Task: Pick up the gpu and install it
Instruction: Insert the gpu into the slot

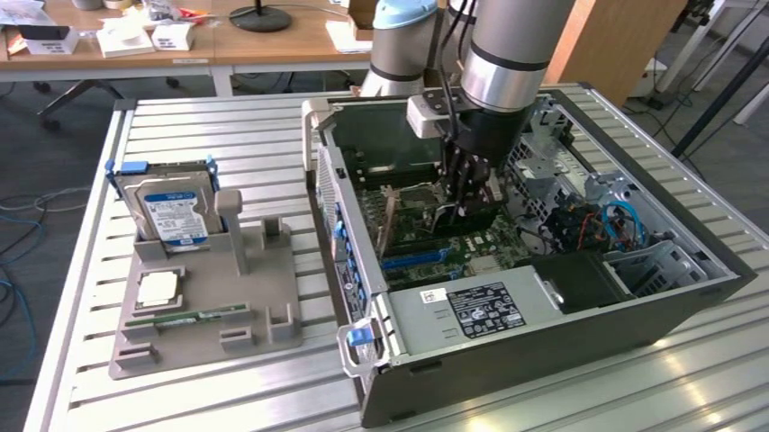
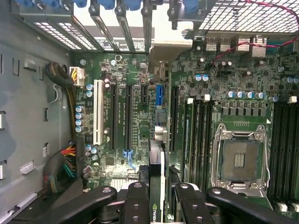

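Presently we record the end effector (image 1: 466,202) clamped on the gpu (image 2: 156,186), which is held edge-on between its fingers (image 2: 136,200) inside the open computer case (image 1: 577,333), over the motherboard (image 2: 126,70). Well apart from the end effector, outside the case, we list a hard drive (image 1: 175,211) standing in a grey holder (image 1: 240,297) on the desk (image 1: 180,117).

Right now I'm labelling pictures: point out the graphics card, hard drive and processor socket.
graphics card (image 2: 155,210): wrist view, edge near its logo
hard drive (image 1: 173,216): exterior view, its blue label
processor socket (image 2: 239,160): wrist view, its middle
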Motion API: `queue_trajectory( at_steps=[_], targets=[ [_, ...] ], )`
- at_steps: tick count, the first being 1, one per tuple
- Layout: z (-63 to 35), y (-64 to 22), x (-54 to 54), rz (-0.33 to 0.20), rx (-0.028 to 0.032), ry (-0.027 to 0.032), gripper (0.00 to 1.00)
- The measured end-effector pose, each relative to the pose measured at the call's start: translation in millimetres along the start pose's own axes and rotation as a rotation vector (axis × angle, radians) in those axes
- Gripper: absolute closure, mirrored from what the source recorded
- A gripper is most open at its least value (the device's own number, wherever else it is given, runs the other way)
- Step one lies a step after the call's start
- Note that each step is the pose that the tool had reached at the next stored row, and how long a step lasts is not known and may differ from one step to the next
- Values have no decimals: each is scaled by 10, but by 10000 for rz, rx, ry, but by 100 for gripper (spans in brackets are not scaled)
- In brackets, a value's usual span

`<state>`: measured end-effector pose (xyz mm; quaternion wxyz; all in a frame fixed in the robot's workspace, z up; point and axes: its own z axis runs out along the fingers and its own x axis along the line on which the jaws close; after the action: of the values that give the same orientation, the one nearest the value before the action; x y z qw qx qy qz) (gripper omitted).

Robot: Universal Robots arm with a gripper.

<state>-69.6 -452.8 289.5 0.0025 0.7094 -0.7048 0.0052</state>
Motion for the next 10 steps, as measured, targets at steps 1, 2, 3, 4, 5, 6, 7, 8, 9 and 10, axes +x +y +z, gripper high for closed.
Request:
queue_trajectory(
  at_steps=[1, 2, 3, 4, 5, 6, 7, 8, 9, 10],
  targets=[
    [9, 0, -1, 0, 2, -4, 74],
    [19, 2, -1, -1, 2, -3, 74],
    [28, 3, 0, -2, 1, -2, 74],
    [38, 4, 0, -5, 1, -2, 74],
    [49, 5, -1, -6, 1, -1, 74],
    [61, 6, -1, -8, 1, -2, 74],
    [71, 6, -1, -10, 1, -2, 74],
    [76, 7, -1, -10, 1, -2, 74],
    [76, 7, -1, -10, 1, -1, 74],
    [76, 7, -1, -10, 1, 0, 74]
  ],
)
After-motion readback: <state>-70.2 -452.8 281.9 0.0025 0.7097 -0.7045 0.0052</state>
